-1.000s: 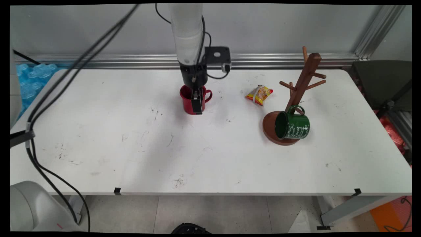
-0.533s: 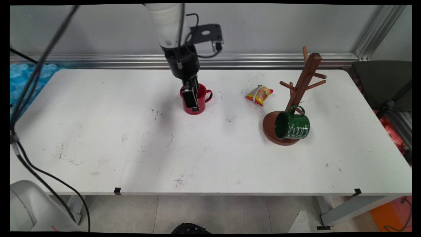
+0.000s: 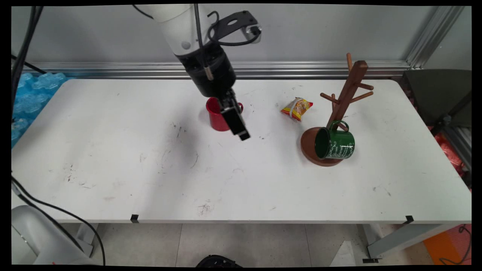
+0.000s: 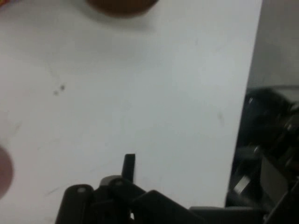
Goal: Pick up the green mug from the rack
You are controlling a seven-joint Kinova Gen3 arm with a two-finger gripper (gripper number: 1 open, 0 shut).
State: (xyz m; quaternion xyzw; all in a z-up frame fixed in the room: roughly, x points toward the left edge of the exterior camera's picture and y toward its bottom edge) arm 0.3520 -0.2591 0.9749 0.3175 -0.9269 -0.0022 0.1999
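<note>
My gripper (image 3: 243, 134) hangs tilted well above the table, right of and slightly nearer than a red mug (image 3: 216, 115). The mug stands upright with its handle to the right, partly hidden behind the black hand. Nothing can be seen in the gripper. In the hand view the gripper (image 4: 129, 165) looks down on bare white table (image 4: 140, 93). The brown base of the mug tree (image 4: 122, 5) shows at that view's top edge.
A wooden mug tree (image 3: 344, 98) stands at the right with a green mug (image 3: 335, 143) hung low over its round base. A yellow-red snack packet (image 3: 296, 108) lies between the red mug and the tree. Black cables hang at the left.
The gripper rose from the red mug's rim, then swung right and toward the near side, tilting as it went. The mug stayed where it was.
</note>
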